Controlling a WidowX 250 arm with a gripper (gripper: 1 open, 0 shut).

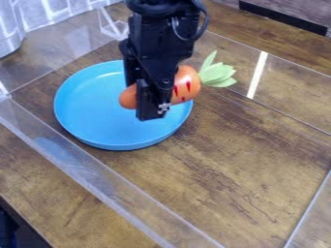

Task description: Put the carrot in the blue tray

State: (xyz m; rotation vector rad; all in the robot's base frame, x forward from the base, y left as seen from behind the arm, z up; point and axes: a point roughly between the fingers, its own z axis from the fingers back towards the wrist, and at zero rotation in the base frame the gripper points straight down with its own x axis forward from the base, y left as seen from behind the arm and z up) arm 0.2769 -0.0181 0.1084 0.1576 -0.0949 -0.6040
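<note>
Hanging over the right half of the blue tray (88, 107), the gripper (150, 105) is pinching the carrot (185, 85) between its black fingers, orange body above the dish, green leaves poking past its far-right rim
</note>
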